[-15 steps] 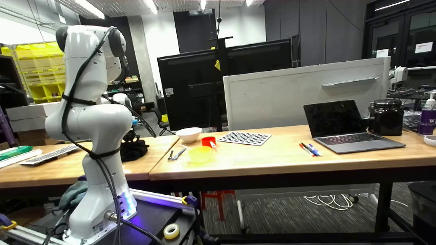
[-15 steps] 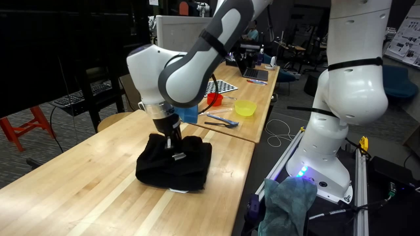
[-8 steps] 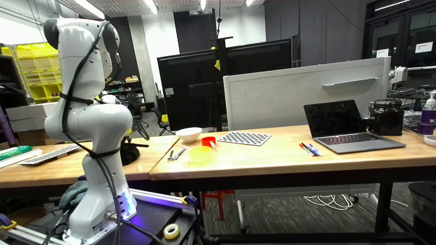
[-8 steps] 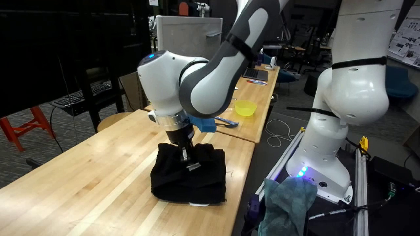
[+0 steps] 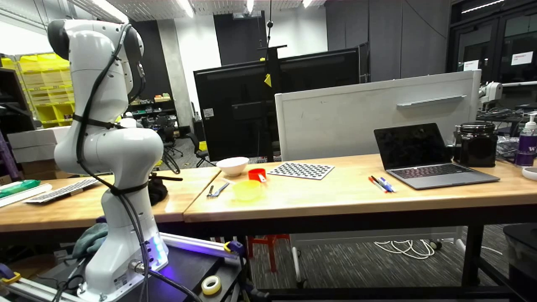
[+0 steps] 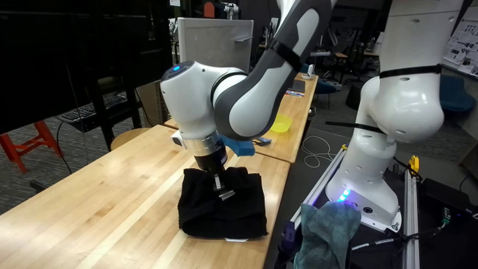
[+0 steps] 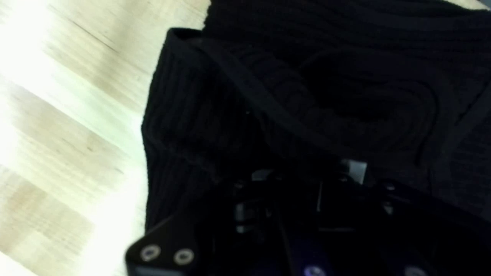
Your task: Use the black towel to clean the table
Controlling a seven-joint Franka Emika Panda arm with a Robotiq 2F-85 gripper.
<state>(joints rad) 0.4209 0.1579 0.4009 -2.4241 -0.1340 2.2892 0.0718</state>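
Note:
The black towel [image 6: 222,224] lies as a folded bundle on the light wooden table [image 6: 123,194], close to its edge on the robot's side. A white tag pokes out from under its front. My gripper [image 6: 222,188] points down into the middle of the cloth, shut on a bunched fold, and the fingertips are mostly buried. In the wrist view the towel [image 7: 199,111] fills most of the picture around the dark gripper [image 7: 303,176], with bare wood at left. The arm hides much of the towel [image 5: 158,192] in an exterior view.
Past a seam, the adjoining tabletop carries a yellow bowl [image 5: 247,191], white bowl [image 5: 233,166], red cup [image 5: 256,173], fork [image 5: 220,190], checkered mat [image 5: 301,170] and laptop [image 5: 442,176]. A keyboard [image 5: 63,191] rests behind the arm. A teal cloth [image 6: 328,231] hangs on the robot's cart.
My gripper has slid the towel across the tabletop, toward the robot-side edge and away from the seam. The grip has stayed shut throughout.

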